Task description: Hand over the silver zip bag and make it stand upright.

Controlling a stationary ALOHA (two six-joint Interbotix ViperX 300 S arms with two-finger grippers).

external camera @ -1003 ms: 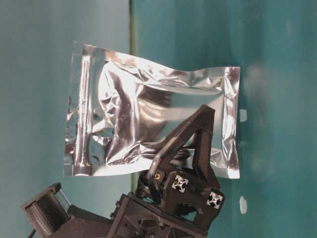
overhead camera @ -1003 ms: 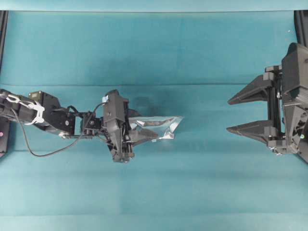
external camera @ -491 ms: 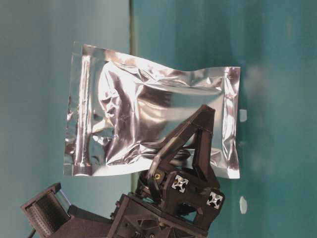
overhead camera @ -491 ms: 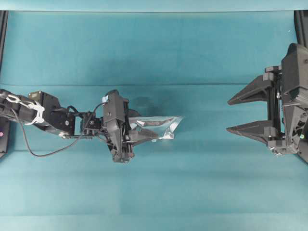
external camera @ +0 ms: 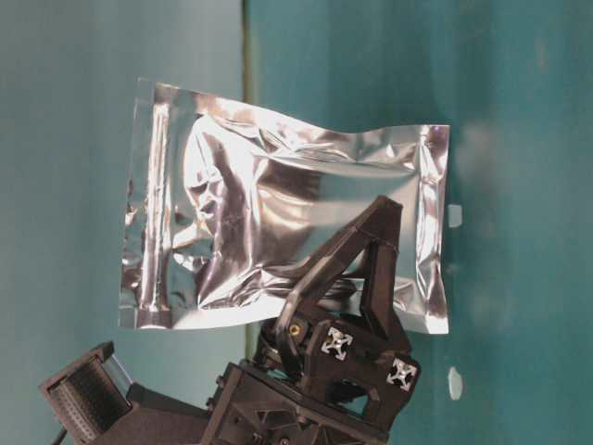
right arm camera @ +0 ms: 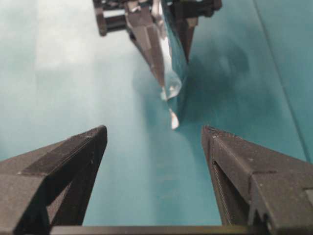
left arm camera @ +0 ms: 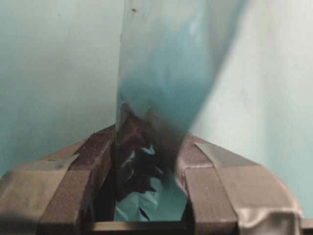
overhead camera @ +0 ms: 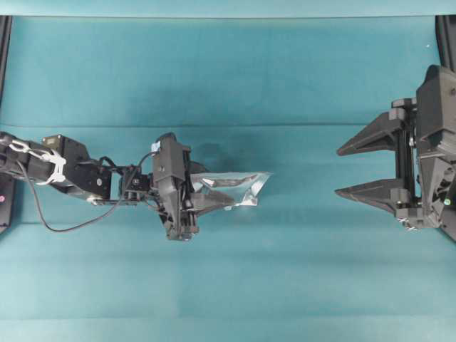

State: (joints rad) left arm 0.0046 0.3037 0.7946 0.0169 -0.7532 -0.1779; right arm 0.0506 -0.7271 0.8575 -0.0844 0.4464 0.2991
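The left tool [overhead camera: 214,201] has the silver zip bag [overhead camera: 239,189] pinched by one edge, held edge-on above the teal bench [overhead camera: 228,78], its free end pointing at the right tool [overhead camera: 360,169], which waits well apart with jaws spread wide. I'd worry that the limp, slippery foil buckles or slides as the right tool closes, leaving a skewed grip. The bag is crinkled, shiny, flat-edged, with a darker reflective centre.

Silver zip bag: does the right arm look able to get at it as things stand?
Probably yes. The silver zip bag sticks out of the left gripper toward the open right gripper, with only bare table between them.
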